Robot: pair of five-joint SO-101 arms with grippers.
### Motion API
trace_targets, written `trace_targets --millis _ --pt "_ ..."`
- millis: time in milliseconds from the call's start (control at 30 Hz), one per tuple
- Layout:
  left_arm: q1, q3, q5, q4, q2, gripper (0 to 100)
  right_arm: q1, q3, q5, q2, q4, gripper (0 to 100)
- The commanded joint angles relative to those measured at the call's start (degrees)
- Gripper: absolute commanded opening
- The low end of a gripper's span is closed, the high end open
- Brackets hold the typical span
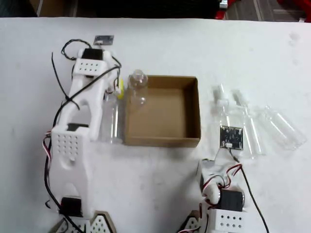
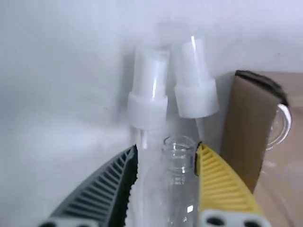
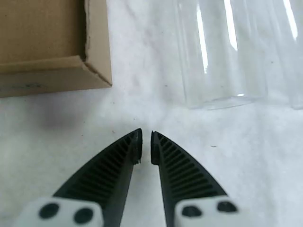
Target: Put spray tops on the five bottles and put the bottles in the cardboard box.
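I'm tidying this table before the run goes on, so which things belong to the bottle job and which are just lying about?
Job: cardboard box, clear bottles, spray tops, bottle in the box.
Just lying about: nothing.

Table: white.
Cardboard box: open, mid-table.
Bottles: lying right of box.
Spray tops: beside box corner.

No lettering, number or sign can be read in any view. The cardboard box shows plain brown walls, and a faint dark mark on its outer side may be print, too blurred to tell. At its three o'clock, a small circuit board carries specks too small to read.
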Motion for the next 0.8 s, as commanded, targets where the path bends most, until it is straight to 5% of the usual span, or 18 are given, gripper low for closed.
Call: trace_targets --millis 0,233,367,767 --pt "0.66 -2.55 0.62 0.18 0.22 19 0.04 0.44 0.7 -0.13 0.4 1.7" --pt "0.75 -2.55 0.7 0.7 0.75 17 0.04 0.44 0.7 -0.13 0.4 1.7" --pt "0.75 -2.55 0.7 0.7 0.75 2 0.04 0.44 0.7 -0.13 0.4 1.7" --pt "0.22 -14.07 0.7 13.54 -7.96 2 0.04 0.44 0.7 -0.13 0.4 1.7"
